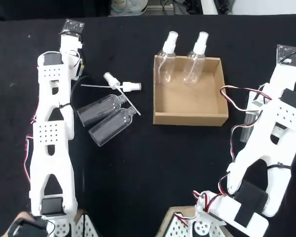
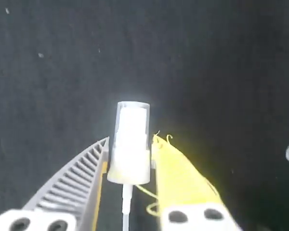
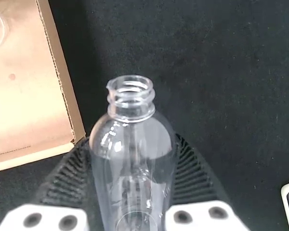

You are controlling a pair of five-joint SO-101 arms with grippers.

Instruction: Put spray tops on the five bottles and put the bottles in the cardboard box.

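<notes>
My left gripper (image 2: pixel 131 143) is shut on a white spray top (image 2: pixel 131 120) with a clear cap, down at the black table. My right gripper (image 3: pixel 133 144) is shut on a clear bottle (image 3: pixel 130 110) with a bare, open neck, just beside the cardboard box (image 3: pixel 29 86). In the high view that bottle (image 1: pixel 248 129) peeks out from under the right arm, right of the cardboard box (image 1: pixel 190 118). Two capped bottles (image 1: pixel 166 61) (image 1: pixel 195 59) stand at the box's far wall. Two uncapped bottles (image 1: pixel 101 108) (image 1: pixel 113 126) lie left of the box, with two loose spray tops (image 1: pixel 111 79) (image 1: pixel 130 87) beside them.
The left arm (image 1: pixel 52 98) stretches along the table's left side, close to the lying bottles. The right arm (image 1: pixel 281 123) stands right of the box. Black tabletop lies open in front of the box.
</notes>
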